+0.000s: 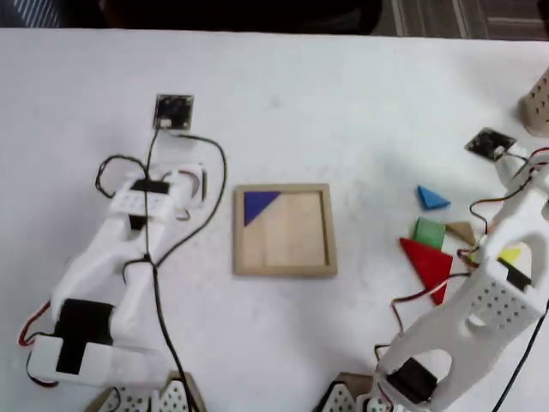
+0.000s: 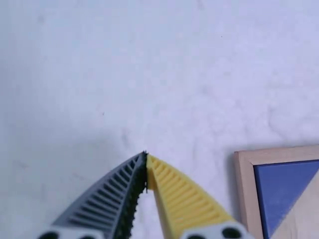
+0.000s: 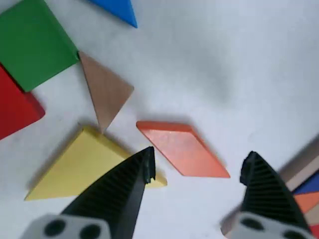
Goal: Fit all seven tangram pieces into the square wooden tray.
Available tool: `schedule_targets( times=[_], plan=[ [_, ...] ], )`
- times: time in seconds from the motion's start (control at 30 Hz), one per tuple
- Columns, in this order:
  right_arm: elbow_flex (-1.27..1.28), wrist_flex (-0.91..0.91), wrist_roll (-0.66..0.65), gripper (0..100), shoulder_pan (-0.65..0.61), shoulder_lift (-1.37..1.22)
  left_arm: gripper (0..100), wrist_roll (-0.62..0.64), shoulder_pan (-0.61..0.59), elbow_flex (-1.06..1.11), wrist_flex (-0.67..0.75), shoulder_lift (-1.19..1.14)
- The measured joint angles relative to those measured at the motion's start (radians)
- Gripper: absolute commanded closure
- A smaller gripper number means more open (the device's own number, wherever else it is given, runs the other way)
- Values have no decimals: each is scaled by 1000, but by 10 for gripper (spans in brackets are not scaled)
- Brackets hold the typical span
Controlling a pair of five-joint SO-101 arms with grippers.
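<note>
The square wooden tray (image 1: 283, 266) lies mid-table with a dark blue triangle (image 1: 258, 203) in its far-left corner; its corner (image 2: 247, 185) and the blue piece (image 2: 281, 186) appear in the left wrist view. My left gripper (image 2: 146, 172) is shut on nothing over bare table, left of the tray. My right gripper (image 3: 198, 167) hangs open over the orange parallelogram (image 3: 182, 148), beside the yellow triangle (image 3: 84, 162), brown triangle (image 3: 104, 89), green square (image 3: 32, 42), red triangle (image 3: 15, 112) and light blue triangle (image 3: 117, 7). From above, the red (image 1: 427, 264), green (image 1: 428, 233) and light blue (image 1: 431, 198) pieces lie right of the tray.
A small camera board (image 1: 174, 110) sits behind the left arm and another (image 1: 491, 144) behind the right arm, with cables trailing over the table. A perforated wooden object (image 1: 538, 105) stands at the far right edge.
</note>
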State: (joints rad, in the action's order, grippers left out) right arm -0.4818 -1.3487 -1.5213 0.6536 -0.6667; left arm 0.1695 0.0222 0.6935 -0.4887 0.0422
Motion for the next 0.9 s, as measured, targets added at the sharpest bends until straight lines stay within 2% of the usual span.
schedule_targets(
  times=[0.3, 0.5, 0.73, 0.9],
  plan=[
    [-135, -49, -117, 722, 35, -141, 972, 0, 0, 0, 0, 0],
    [-216, -60, -135, 722, 58, -187, 972, 0, 0, 0, 0, 0],
    [-350, -204, -140, 722, 84, -193, 972, 0, 0, 0, 0, 0],
    [-390, -244, -215, 722, 95, -203, 972, 0, 0, 0, 0, 0]
  ],
)
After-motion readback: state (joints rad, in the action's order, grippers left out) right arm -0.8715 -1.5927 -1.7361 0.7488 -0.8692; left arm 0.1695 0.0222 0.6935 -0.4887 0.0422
